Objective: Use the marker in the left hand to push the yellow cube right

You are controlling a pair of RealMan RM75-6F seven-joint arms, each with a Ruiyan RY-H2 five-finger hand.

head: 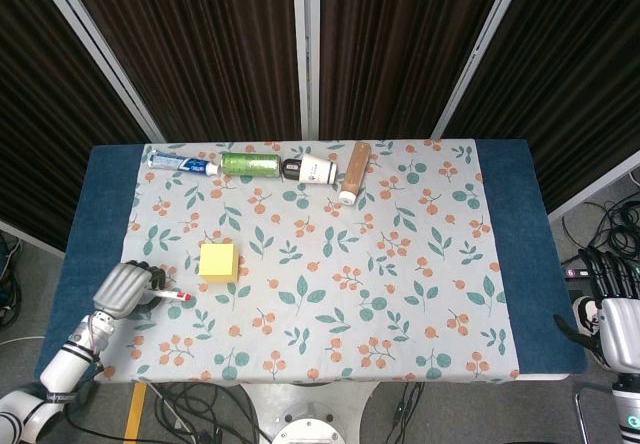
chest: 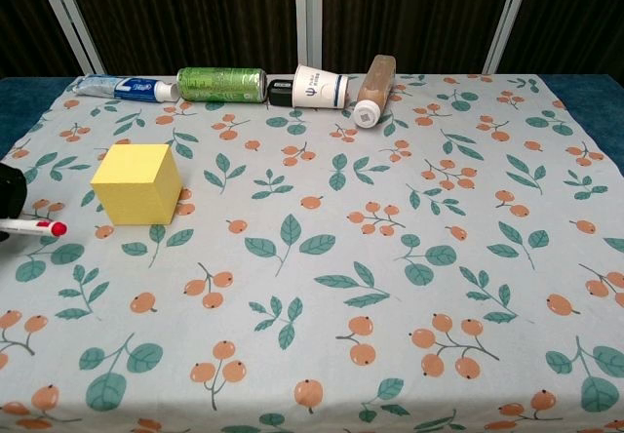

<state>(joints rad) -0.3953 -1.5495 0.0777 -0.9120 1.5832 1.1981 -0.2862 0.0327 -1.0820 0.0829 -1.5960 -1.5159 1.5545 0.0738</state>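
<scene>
Yellow cube [head: 218,262] sits on floral tablecloth [head: 400,294], left of centre. Left hand [head: 124,290], at cube's 8 o'clock, fingers curled around marker [head: 170,295], red tip near cube, not touching. Right hand [head: 612,309] off table edge; grip unclear. Advice: keep tip low, meet cube's left face squarely, push toward 3 o'clock.

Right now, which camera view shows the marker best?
The head view: it shows the marker gripped in the left hand, its red tip toward the yellow cube. The chest view shows only the tip end at the left edge.
</scene>
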